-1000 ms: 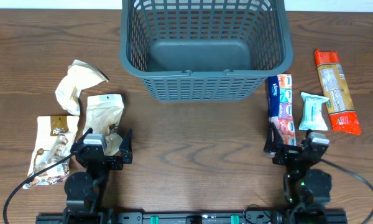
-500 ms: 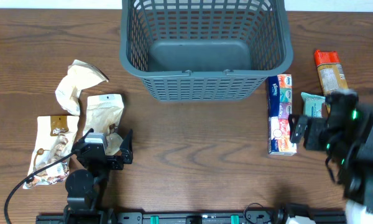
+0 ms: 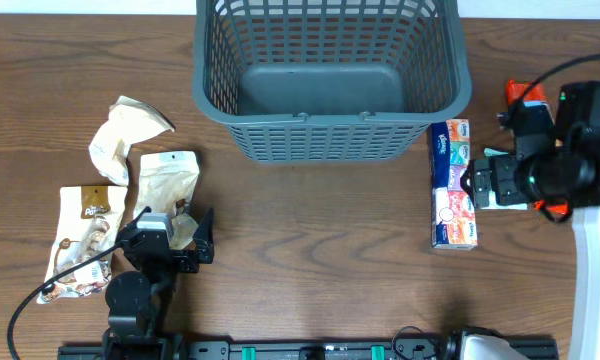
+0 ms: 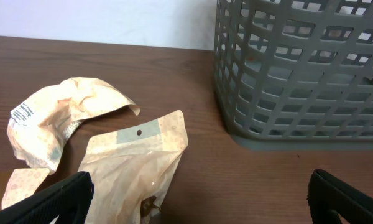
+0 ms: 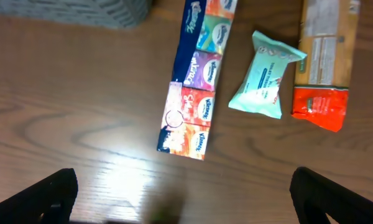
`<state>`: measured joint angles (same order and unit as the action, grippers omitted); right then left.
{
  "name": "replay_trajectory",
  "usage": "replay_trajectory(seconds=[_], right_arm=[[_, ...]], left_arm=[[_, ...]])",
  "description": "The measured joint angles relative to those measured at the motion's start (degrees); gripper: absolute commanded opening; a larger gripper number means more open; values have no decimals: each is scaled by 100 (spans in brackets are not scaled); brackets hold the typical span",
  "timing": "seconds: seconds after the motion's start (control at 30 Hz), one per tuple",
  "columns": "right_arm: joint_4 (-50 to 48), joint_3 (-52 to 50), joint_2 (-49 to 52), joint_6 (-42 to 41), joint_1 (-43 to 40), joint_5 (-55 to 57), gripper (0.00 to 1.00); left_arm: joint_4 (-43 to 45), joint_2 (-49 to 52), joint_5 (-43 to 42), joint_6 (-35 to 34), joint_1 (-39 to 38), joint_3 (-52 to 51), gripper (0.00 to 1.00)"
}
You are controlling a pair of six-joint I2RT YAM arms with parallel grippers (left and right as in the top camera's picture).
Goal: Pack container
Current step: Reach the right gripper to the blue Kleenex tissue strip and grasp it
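Two arms on my screens, both with their jaws spread wide and nothing clamped. The left gripper (image 4: 199, 203) hangs raised over the left front of the table (image 3: 330, 230), and on its wrist feed the two fingers (image 4: 56, 198) show only at the bottom corners, far apart. A flat pouch (image 3: 168, 180) with a punched hang hole lies just ahead of it, its near end reaching in under the fingers, though I see no grip on it. A crumpled pouch (image 3: 125, 135) lies beyond that one, close to its far corner, and a printed pouch (image 3: 80, 240) lies to the left of the arm. The right gripper (image 5: 183, 204) hangs above the table's right side, looking down on three items: a tissue pack strip (image 5: 196, 81) lying lengthwise, a wipes packet (image 5: 265, 76) just beside it and tilted, and an orange packet (image 5: 323, 62) at the far right, close against the wipes. From overhead the right arm covers the wipes and most of the orange packet. The container (image 3: 330, 140) stands upright at the far middle of the table, its solid floor bare, the tissue strip's far end near its front right corner and the pouches well off to its left.
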<state>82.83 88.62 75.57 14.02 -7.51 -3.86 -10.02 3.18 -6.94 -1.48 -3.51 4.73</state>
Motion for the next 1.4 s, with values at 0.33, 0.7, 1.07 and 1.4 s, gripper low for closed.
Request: replay_trajectory(seconds=[0.33,0.7,1.07,1.4], right_arm=[[-387,-13,793,197,0,26,99],[-1318,-212,1668,251,0,37,99],[-2911,-2009,1779,184,-39,37,99],[-3950,-3049,1779,66,-39,46,99]], left_arm=[[0,0,26,0,0,0,99],[0,0,116,0,0,0,99],[0,0,136,0,0,0,99],[0,0,136,0,0,0,99]])
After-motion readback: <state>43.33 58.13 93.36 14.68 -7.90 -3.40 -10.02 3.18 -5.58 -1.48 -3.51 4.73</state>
